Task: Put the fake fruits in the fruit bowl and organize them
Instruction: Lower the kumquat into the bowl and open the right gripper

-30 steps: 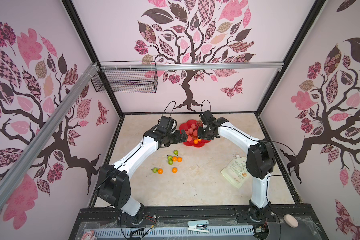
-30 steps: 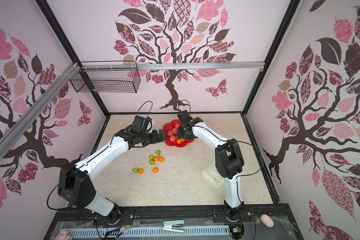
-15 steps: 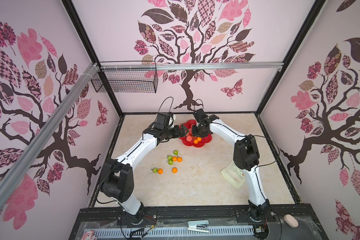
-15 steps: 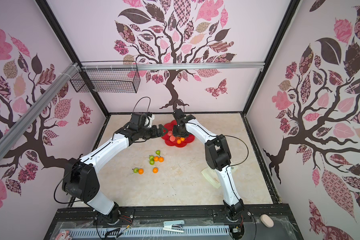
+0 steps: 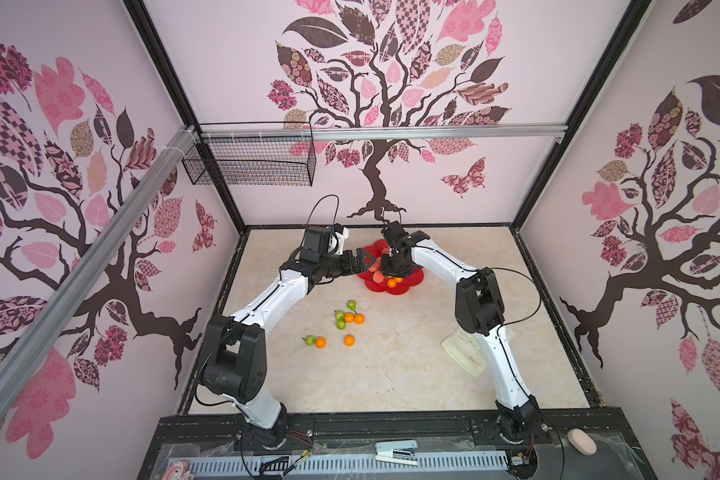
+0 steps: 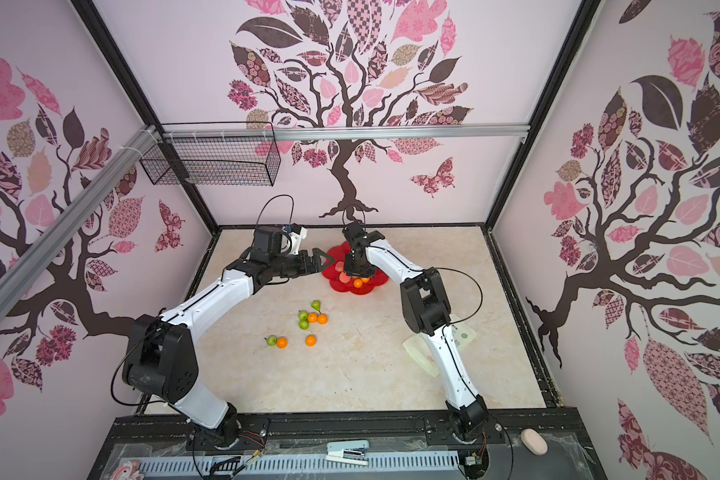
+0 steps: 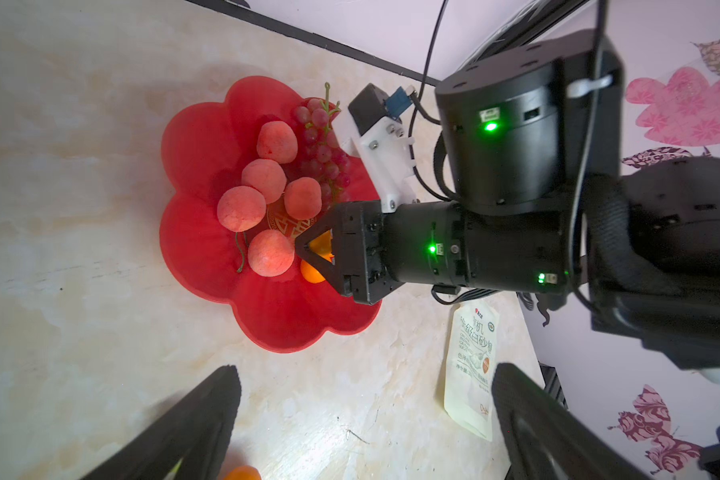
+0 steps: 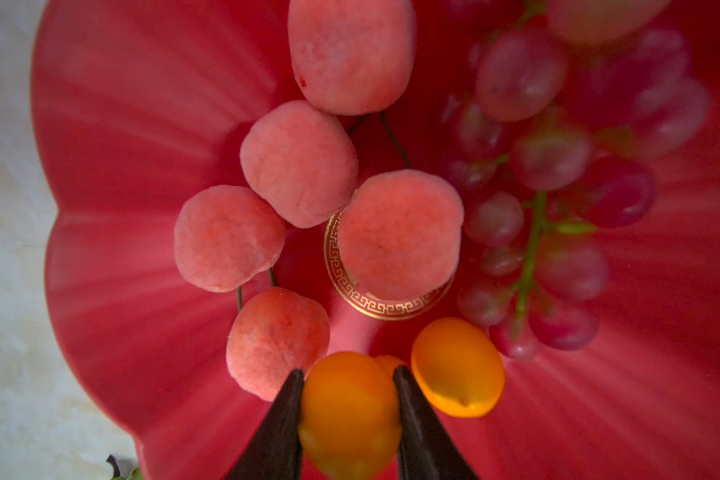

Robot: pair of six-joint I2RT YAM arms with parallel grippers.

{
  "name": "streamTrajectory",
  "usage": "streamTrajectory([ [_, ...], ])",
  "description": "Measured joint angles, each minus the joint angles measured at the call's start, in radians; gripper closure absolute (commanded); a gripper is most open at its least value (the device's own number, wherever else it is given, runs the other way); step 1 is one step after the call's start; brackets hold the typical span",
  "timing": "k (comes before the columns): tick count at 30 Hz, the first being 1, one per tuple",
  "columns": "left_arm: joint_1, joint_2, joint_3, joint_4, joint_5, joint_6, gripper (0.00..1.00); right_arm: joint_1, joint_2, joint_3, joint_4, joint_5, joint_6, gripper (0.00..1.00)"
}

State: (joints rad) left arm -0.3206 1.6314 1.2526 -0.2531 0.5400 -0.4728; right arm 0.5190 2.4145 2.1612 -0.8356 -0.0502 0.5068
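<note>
Beige marble-look tabletop. Right gripper narrow w/ round plastic orange gripped, over glossy red flower-shaped bowl; left gripper wide, empty.

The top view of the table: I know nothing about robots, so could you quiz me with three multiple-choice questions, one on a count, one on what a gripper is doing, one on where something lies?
1. How many oranges lie loose on the table, outside the red bowl?
A. two
B. four
C. seven

2. What is the right gripper doing?
A. open and empty
B. shut on nothing
C. shut on an orange

3. Where is the grape bunch?
A. in the red bowl
B. on the table
C. in the right gripper

Answers:
1 B: both top views show four.
2 C: the right wrist view shows the orange pinched in it.
3 A: the left wrist view shows it lying beside the peaches.
</note>
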Motion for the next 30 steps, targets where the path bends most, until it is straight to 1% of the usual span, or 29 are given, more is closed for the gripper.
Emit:
streamTrajectory([
  [16, 0.0, 0.0, -0.004, 0.028, 0.035, 0.0, 0.02, -0.012, 0.005, 0.013, -0.016, 0.0, -0.014, 0.57],
  [22, 0.0, 0.0, -0.004, 0.028, 0.042, 0.0, 0.02, -0.016, 0.005, 0.015, -0.019, -0.003, -0.014, 0.57],
  [26, 0.0, 0.0, -0.006, 0.026, 0.041, 0.003, 0.01, -0.018, 0.005, 0.049, -0.035, -0.003, -0.015, 0.57],
  [30, 0.0, -0.025, -0.006, -0.011, 0.023, 0.003, 0.01, -0.018, -0.001, 0.058, -0.036, -0.003, -0.018, 0.57],
])
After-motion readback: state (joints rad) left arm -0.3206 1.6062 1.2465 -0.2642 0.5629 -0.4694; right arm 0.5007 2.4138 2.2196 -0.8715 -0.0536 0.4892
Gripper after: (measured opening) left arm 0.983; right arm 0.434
